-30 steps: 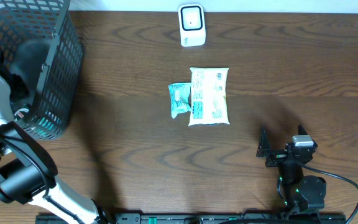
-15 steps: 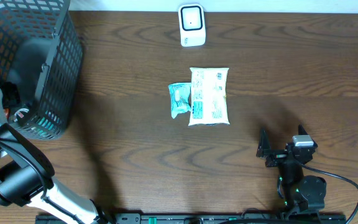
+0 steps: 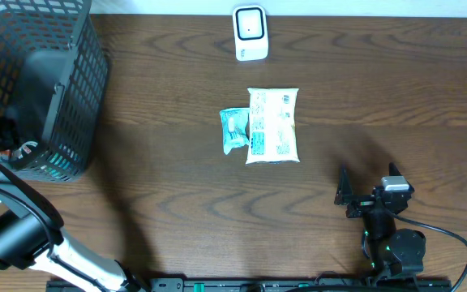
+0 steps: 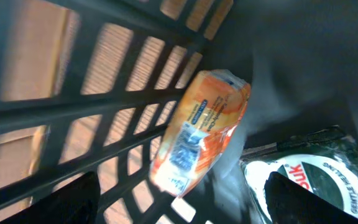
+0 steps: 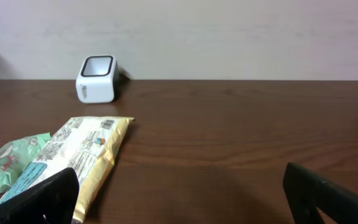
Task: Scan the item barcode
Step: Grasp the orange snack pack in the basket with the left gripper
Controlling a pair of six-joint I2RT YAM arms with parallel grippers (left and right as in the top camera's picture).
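Item: orange packet [image 4: 201, 134], lying tilted inside the basket [image 4: 73, 112] against its slatted wall, at the worktop's [image 3: 379, 81] left edge. The barcode [image 4: 182, 149] faces up, on the lower half.

Handling (judgement): a light, soft, crinkly film pouch whose loose contents will probably shift. The film is slippery and flattens under squeeze. Best hold is across the narrow width near the upper end, clear of the barcode, so the printed face stays flat and uncovered.

Neighbours: a dark packet [image 4: 309, 180] with a round green logo sits just beside the orange packet, to its right in the wrist view.

Left fingers [image 4: 73, 199]: spread wide above the packet, one on each side, gripping nothing. The view is blurred, so contact cannot be ruled out.

Scanner [image 3: 250, 32]: at the far middle of the worktop, well apart from the basket. A pale packet [image 3: 272, 126] and a green packet [image 3: 233, 130] lie touching between the scanner and the near edge.

Right fingers [image 5: 42, 199]: spread, empty, well above the worktop at the near right.
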